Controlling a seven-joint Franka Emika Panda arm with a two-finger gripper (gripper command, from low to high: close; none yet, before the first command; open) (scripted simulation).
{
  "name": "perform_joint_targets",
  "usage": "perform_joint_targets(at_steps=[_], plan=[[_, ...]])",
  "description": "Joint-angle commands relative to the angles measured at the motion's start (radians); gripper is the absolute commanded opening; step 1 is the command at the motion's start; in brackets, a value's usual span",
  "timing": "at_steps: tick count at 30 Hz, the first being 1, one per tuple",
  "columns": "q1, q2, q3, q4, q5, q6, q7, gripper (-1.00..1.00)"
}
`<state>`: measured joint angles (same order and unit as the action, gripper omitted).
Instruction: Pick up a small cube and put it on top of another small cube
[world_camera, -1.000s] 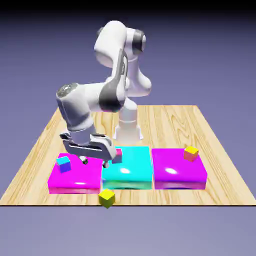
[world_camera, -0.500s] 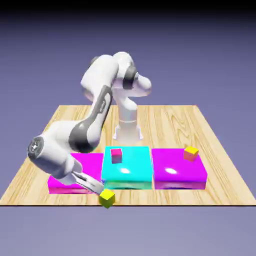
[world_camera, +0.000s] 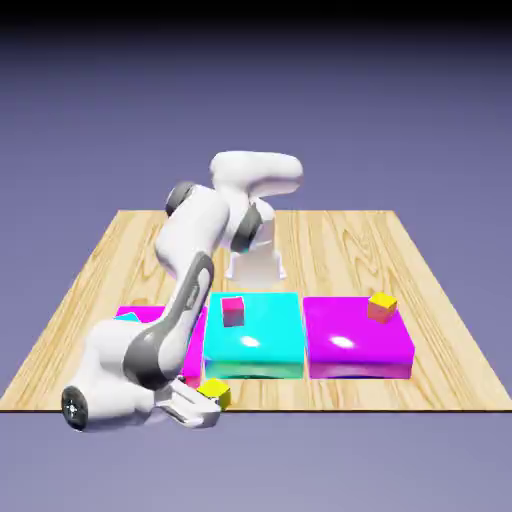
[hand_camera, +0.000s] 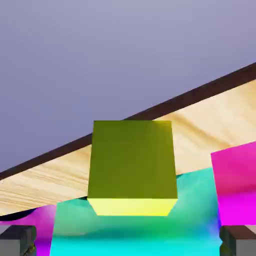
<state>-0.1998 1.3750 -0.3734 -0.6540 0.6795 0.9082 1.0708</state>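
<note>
Reaching low at the surface's (world_camera: 330, 235) near edge, the gripper (world_camera: 205, 405) stands spread wide, its fingertips (hand_camera: 17, 239) either side of the small yellow cube (hand_camera: 132, 167), not pinching it. That cube sits just in front of the cyan slab (world_camera: 262, 335), which carries a pink-topped cube (world_camera: 233, 310).

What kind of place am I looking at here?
Most likely a computer-simulated test bench, not a real room: a wooden table floating before a plain blue-violet backdrop, glossy coloured slabs, and a white robot arm reaching for a small yellow cube.
</note>
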Motion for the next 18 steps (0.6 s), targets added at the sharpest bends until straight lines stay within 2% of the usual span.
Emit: perform_joint_targets(at_steps=[1,12,13,18], plan=[[0.012,-0.013,-0.003,-0.036,-0.002,0.018,-0.011,0.00],[0.140,-0.151,-0.034,-0.433,-0.021,0.218,-0.134,0.00],[0.140,-0.151,-0.034,-0.433,-0.021,0.218,-0.134,-1.00],[0.093,-0.101,-0.023,-0.288,-0.014,0.145,-0.089,-1.00]])
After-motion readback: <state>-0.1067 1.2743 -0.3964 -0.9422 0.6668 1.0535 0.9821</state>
